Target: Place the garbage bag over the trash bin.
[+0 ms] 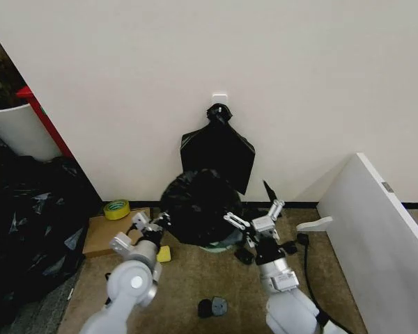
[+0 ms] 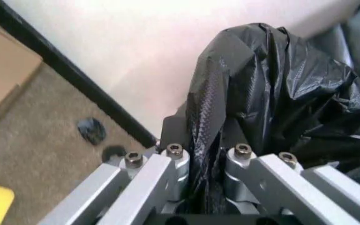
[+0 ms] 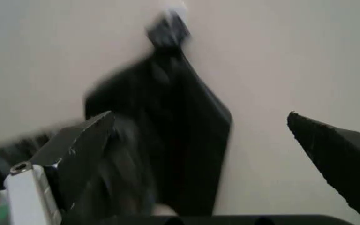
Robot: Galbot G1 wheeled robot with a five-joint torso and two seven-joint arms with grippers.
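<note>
The garbage bag [image 1: 198,203] is a glossy black mound on the carpet against the wall. The trash bin is hidden under it. My left gripper [image 1: 159,221] is at the mound's left side. The left wrist view shows the left gripper [image 2: 208,157] shut on a crinkled fold of the garbage bag [image 2: 273,79]. My right gripper [image 1: 254,212] is at the mound's right side, open, with its fingers spread and nothing between them. In the right wrist view the right gripper [image 3: 211,154] faces the wall, its two dark fingers [image 3: 83,145] wide apart.
A flat fan-shaped black bundle [image 1: 219,149] hangs on the wall above the mound. A heap of black plastic [image 1: 28,223] lies left, beside cardboard [image 1: 104,233], a tape roll [image 1: 116,209] and a yellow block [image 1: 164,254]. A white board [image 1: 376,223] leans right; small black parts [image 1: 212,306] dot the carpet.
</note>
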